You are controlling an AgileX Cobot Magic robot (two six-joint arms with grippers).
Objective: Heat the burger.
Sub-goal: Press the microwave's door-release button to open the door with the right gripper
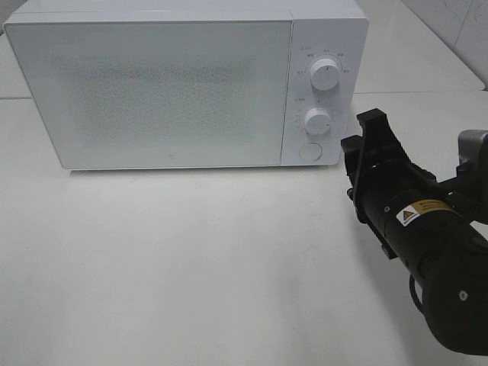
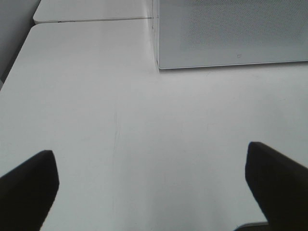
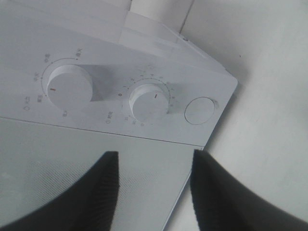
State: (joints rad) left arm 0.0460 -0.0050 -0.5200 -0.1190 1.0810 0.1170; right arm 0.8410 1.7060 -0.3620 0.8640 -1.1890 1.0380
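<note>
Landmark: the white microwave (image 1: 168, 91) stands on the white table (image 1: 191, 267), its door (image 1: 152, 91) shut and speckled opaque. The control panel on its right side carries an upper knob (image 1: 325, 75), a lower knob (image 1: 317, 120) and a round button (image 1: 309, 150).

Right arm: the black forearm reaches in from the front right of the microwave, angled up toward the panel's lower corner. The right gripper (image 1: 364, 131) hangs just beside the round button, short of the panel and rolled to one side. In its wrist view the right gripper (image 3: 154, 156) has its fingers (image 3: 96, 192) apart, with nothing between them.

Left arm: it shows only in its wrist view. The left gripper (image 2: 150, 151) is high over the table in front of the microwave's left front corner, well apart from it. Its fingers (image 2: 29, 185) are spread wide and hold nothing.

Burger: it shows in no view, so its place cannot be told.
</note>
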